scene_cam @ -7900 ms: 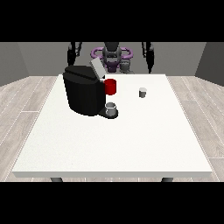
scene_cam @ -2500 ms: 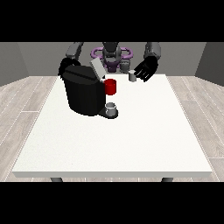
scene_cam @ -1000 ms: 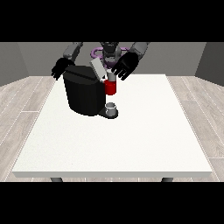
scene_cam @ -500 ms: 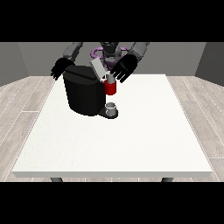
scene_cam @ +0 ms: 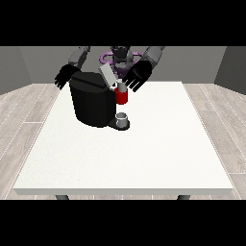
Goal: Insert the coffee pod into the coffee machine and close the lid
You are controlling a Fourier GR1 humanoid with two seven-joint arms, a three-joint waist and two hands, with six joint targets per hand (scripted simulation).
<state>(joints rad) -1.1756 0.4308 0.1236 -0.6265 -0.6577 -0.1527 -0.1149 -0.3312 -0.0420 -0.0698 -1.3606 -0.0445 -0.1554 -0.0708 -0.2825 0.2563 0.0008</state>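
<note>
Presently coffee machine [scene_cam: 94,103] stands black, lid [scene_cam: 108,76] raised.

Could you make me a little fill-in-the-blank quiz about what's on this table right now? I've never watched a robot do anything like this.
1. The coffee machine has a body coloured ____.
2. The part at the machine's front, above the small grey cup, is coloured ____.
3. The machine's lid stands tilted up, so it is ____.
4. The hand at the view's right hovers just above the machine's red part, while the hand at the view's left is held beside the machine with its fingers ____.

Missing words: black; red; open; spread
</note>
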